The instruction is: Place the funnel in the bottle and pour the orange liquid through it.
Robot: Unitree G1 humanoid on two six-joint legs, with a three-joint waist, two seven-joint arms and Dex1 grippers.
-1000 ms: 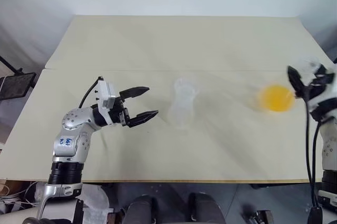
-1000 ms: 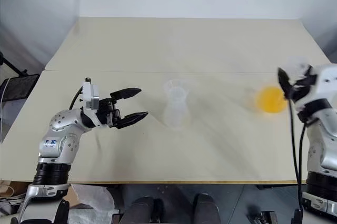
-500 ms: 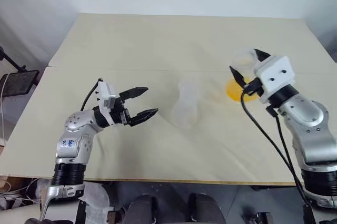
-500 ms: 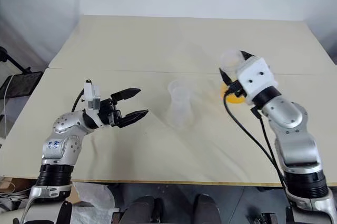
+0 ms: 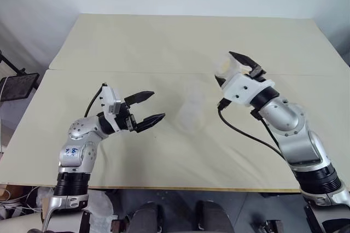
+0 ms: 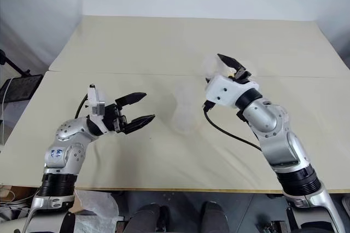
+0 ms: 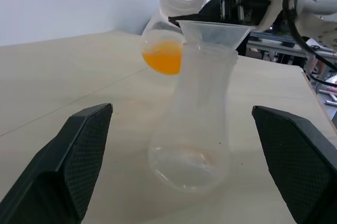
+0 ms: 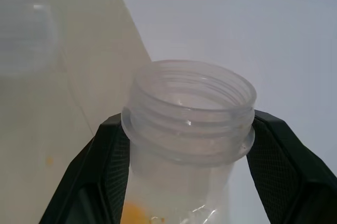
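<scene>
Both arms were silver-grey metal with black joint rings, white wrist housings, black cables and black two-fingered grippers, the left gripper [image 5: 146, 110] and right gripper [image 5: 244, 64] alike.

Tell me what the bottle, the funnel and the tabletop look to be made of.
Bottle: clear, slightly frosted, probably plastic; the table shows through.
Funnel: thin clear plastic, by its fine translucent rim.
Tabletop: matte pale beige, possibly laminate or painted board; no grain visible.
</scene>
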